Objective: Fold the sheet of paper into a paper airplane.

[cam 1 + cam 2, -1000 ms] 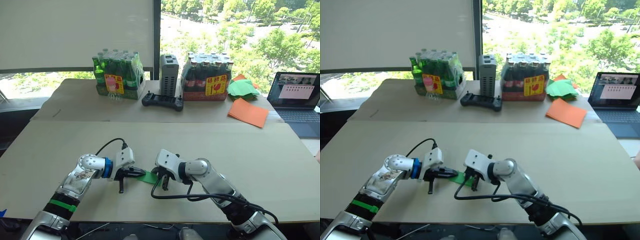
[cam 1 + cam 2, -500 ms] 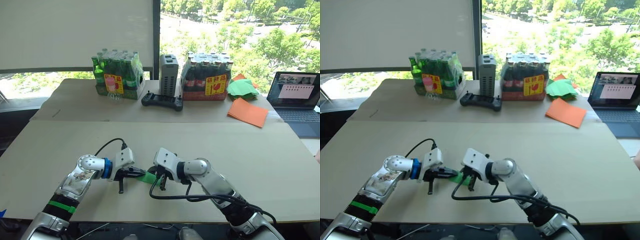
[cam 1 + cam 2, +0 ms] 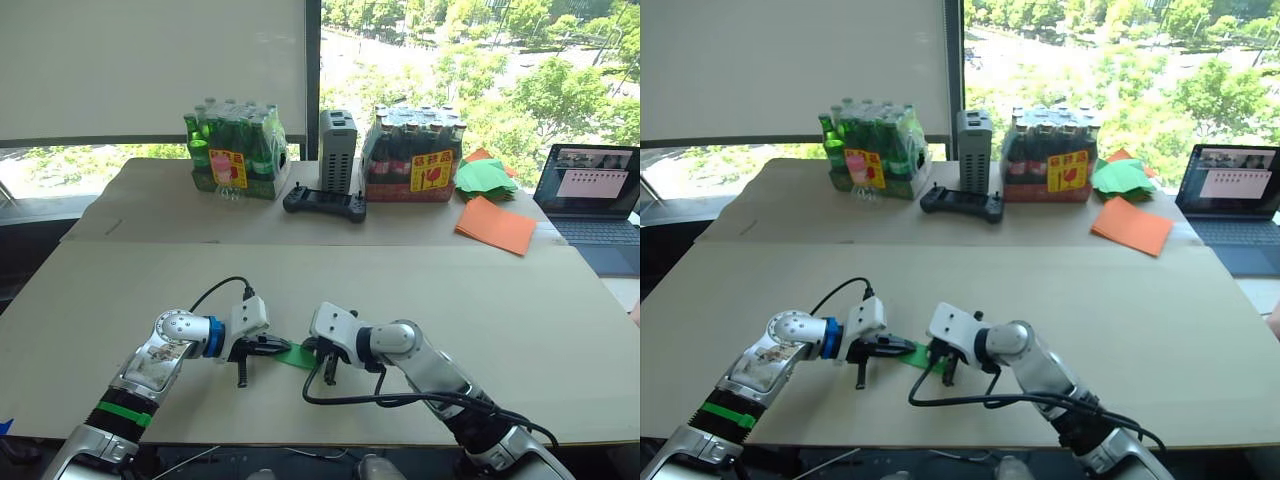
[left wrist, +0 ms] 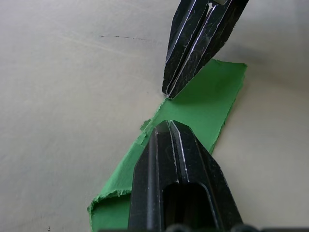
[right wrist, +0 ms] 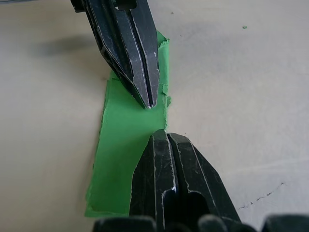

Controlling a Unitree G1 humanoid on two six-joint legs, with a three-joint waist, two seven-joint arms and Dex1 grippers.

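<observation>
The sheet of paper [image 3: 299, 356], bright green and folded into a slim flat strip with ragged edges, lies on the near table between my two grippers. My left gripper [image 3: 285, 348] is shut and its tip rests on the strip's left part [image 4: 203, 104]. Facing it from the right, my right gripper [image 3: 316, 352] is also shut, its tip on the strip [image 5: 120, 145]. The two tips stand a short gap apart, pointing at each other. In the right wrist view the left gripper [image 5: 148, 104] reaches in from the far side.
The back table holds a pack of green bottles [image 3: 236, 150], a grey box [image 3: 338, 148], a black controller [image 3: 325, 203] and a pack of dark bottles [image 3: 418, 155]. A heap of green papers [image 3: 485, 176], orange paper [image 3: 497, 225] and a laptop [image 3: 595, 195] are far right.
My right gripper nudged left toward the left gripper, tilting the strip slightly, then came back. The strip lies flat again in about the same place. My left gripper held still.
</observation>
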